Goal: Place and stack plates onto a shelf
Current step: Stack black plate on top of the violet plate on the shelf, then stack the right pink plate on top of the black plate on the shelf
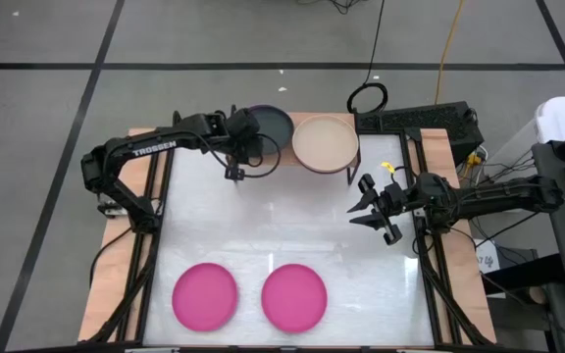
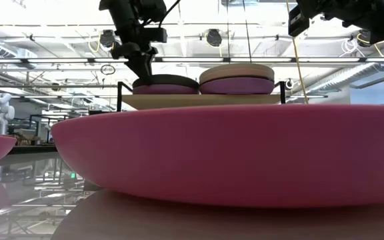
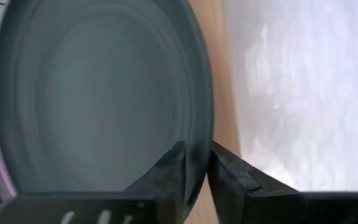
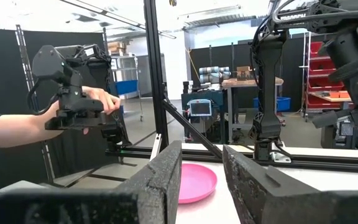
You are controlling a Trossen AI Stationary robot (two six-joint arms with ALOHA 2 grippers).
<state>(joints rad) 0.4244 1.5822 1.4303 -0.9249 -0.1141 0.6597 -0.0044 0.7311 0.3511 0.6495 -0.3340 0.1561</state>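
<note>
A dark grey plate [image 1: 271, 129] lies on top of a purple plate [image 2: 165, 89] on the left half of the wood-topped shelf [image 2: 199, 101]. A beige plate [image 1: 324, 142] tops a mauve one [image 2: 237, 85] on the right half. Two hot pink plates [image 1: 205, 295] [image 1: 294, 296] lie flat on the white table near its near edge. My left gripper [image 1: 250, 149] is at the grey plate's rim on the shelf. My right gripper [image 1: 364, 204] hangs open above the table's right side, touching nothing. My left gripper [image 3: 196, 165] holds the dark grey plate by its rim [image 3: 199, 134] on the side toward the table's near-left. One finger [image 3: 169, 168] is inside the plate's hollow and the other [image 3: 235, 174] outside. It comes from above, pointing down. The plate sits level on the purple plate.
The shelf stands at the table's far edge on thin black legs [image 1: 349, 177]. The white tabletop [image 1: 292, 221] stretches between shelf and pink plates. In the right wrist view a person's hand [image 4: 98, 99] holds a device in the room beyond the table.
</note>
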